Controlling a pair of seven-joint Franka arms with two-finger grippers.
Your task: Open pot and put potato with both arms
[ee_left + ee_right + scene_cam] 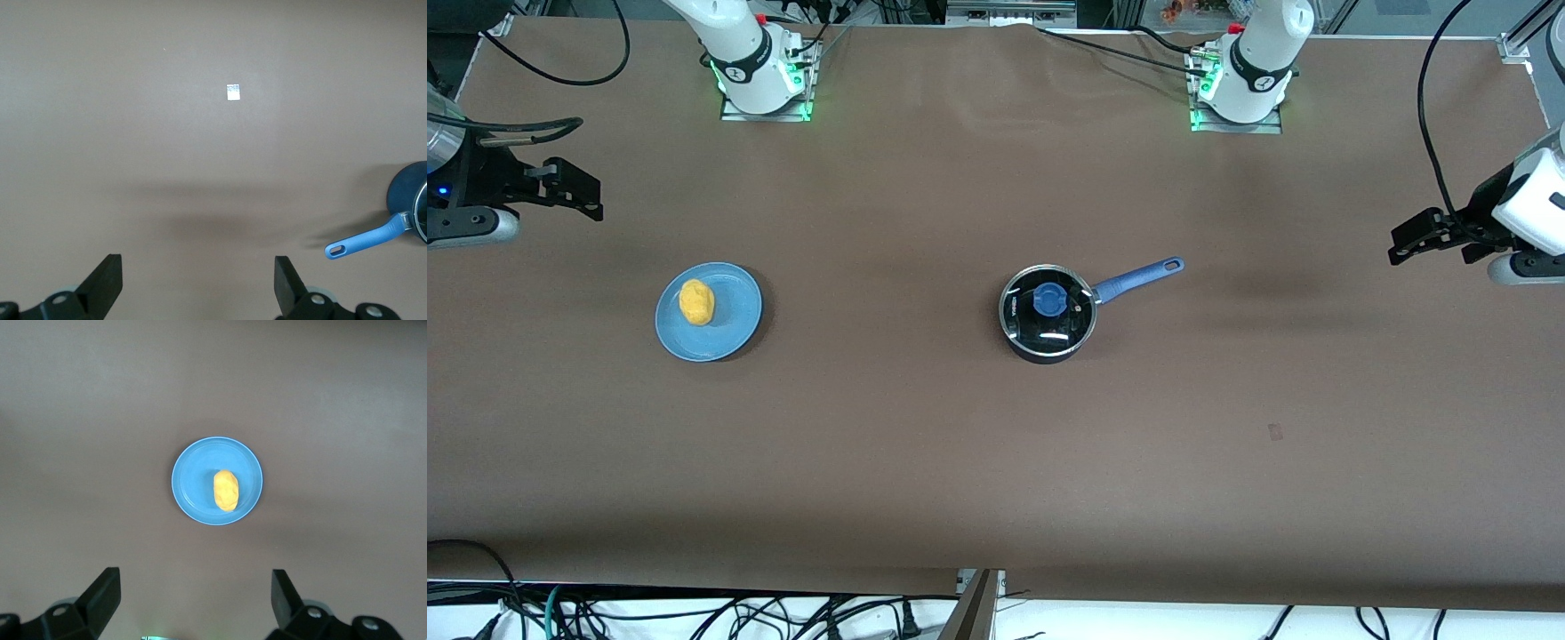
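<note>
The small round black saucepan [1048, 314] sits near the table's middle, its glass lid with steel rim and blue knob [1048, 302] in place, so nothing has been opened. Its long blue handle [1137, 277] runs out toward the left arm's end of the table, and its tip is the part lying closest to the left gripper [1430, 237], which hangs over bare brown table [960, 462] at that end with its jaws spread wide and empty. In the left wrist view the handle [365, 241] lies off to one side of the fingers [288, 280], not between them.

The small yellow-orange oval potato [697, 302] rests on a flat light-blue plate [738, 324] toward the right arm's end. The right gripper [569, 187] hovers at that end, jaws likewise wide and empty; in its wrist view the potato [225, 491] lies straight ahead of the gap, long axis pointing at it.

Judging by this layout, the left arm is nearer the lid and the right arm nearer the potato.
</note>
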